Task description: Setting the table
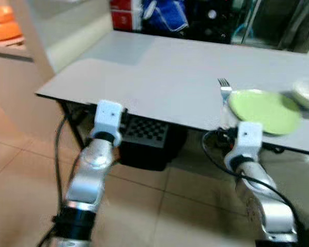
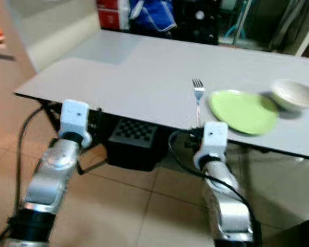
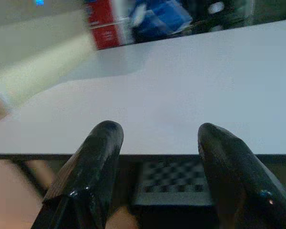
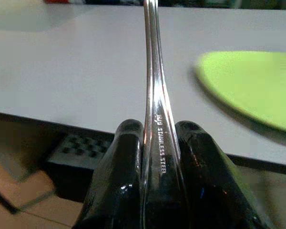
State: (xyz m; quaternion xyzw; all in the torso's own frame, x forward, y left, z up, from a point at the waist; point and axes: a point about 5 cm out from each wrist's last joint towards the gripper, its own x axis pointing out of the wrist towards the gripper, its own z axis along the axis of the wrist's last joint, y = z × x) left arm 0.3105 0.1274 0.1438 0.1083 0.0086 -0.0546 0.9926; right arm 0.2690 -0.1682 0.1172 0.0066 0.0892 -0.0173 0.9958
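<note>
A stainless steel fork (image 4: 155, 119) is clamped by its handle in the right gripper (image 4: 157, 143), tines pointed away over the white table (image 1: 159, 82). Just beside it a green plate (image 1: 265, 110) is seen, a white bowl (image 2: 294, 94) beyond. The left gripper (image 3: 159, 143) is held open, empty, at the table edge.

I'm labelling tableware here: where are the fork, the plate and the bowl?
fork (image 2: 198, 88): right eye view, tines.
plate (image 2: 243, 111): right eye view, centre.
bowl (image 2: 295, 95): right eye view, inside.

Black checkered crate (image 1: 144, 136) under table — red box (image 1: 124, 14) beyond.
</note>
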